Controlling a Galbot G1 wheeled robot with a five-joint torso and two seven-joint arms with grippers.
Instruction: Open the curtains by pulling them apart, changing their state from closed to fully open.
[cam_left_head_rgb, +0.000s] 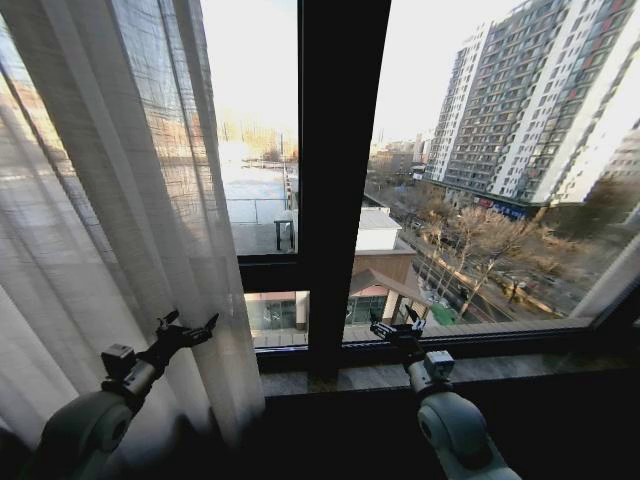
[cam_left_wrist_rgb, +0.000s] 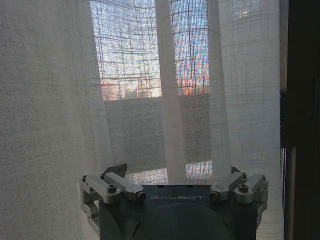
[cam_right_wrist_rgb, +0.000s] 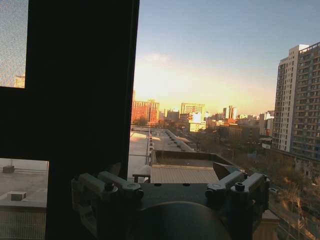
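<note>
A sheer white curtain (cam_left_head_rgb: 110, 230) with long pleats hangs over the left part of the window, gathered left of the dark centre post. My left gripper (cam_left_head_rgb: 187, 330) is open just in front of its lower folds, nothing between its fingers. In the left wrist view the curtain (cam_left_wrist_rgb: 60, 100) hangs close ahead of the open left gripper (cam_left_wrist_rgb: 175, 172). My right gripper (cam_left_head_rgb: 397, 325) is open above the window sill, right of the centre post, facing bare glass. The right wrist view has the right gripper (cam_right_wrist_rgb: 172, 172) open against the city outside. A pale strip slants at the far right edge.
A wide dark window post (cam_left_head_rgb: 340, 180) stands between the two arms. A dark sill (cam_left_head_rgb: 500, 370) runs under the glass on the right. Outside are tall apartment blocks (cam_left_head_rgb: 530, 100) and low roofs.
</note>
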